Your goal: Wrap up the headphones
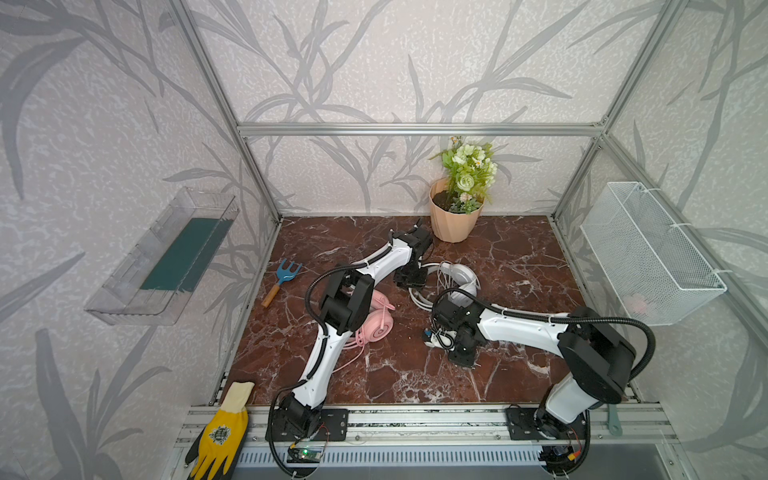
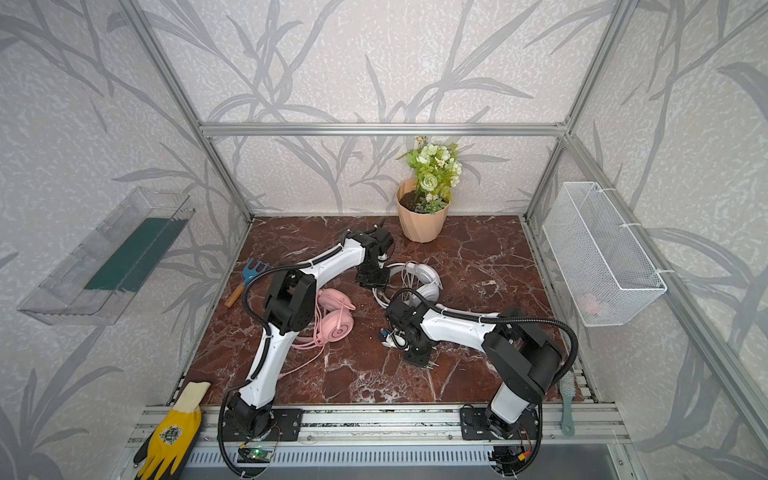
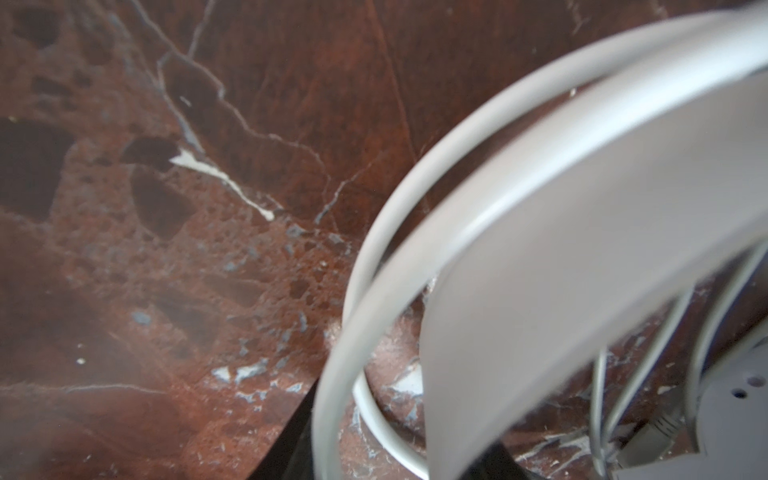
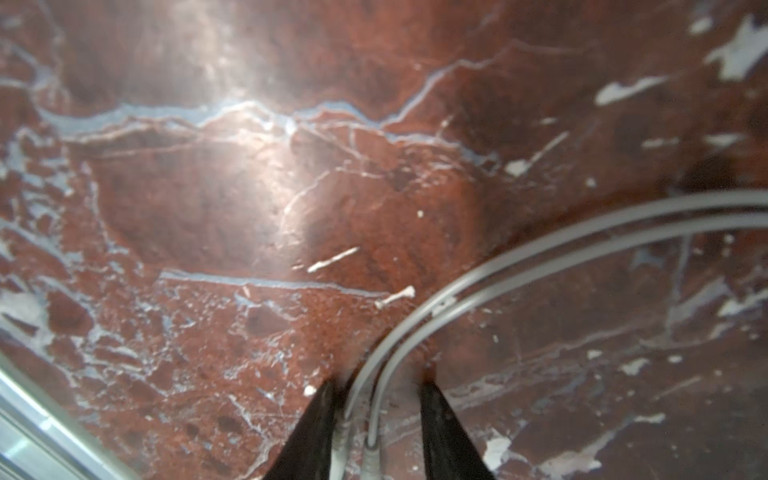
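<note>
Right wrist view: my right gripper (image 4: 378, 380) sits w/ jaws apart astride two white cable (image 4: 498, 268) strands, white headphones (image 1: 461, 274) mid-table by left gripper (image 1: 410, 282) (grip: can't tell); closing off-center prob. squirts one strand out.

A peach flowerpot (image 1: 451, 222) was stood at the back of the marble tabletop (image 1: 519, 257), a blue hand rake (image 1: 277, 282) was laid well to its left, a yellow glove (image 1: 220, 432) farther forward-left, and a wire basket (image 1: 652, 253) was hung to its right.

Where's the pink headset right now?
In both top views the pink headset lies left of centre, partly under the left arm, between blue rake and white headset.
</note>
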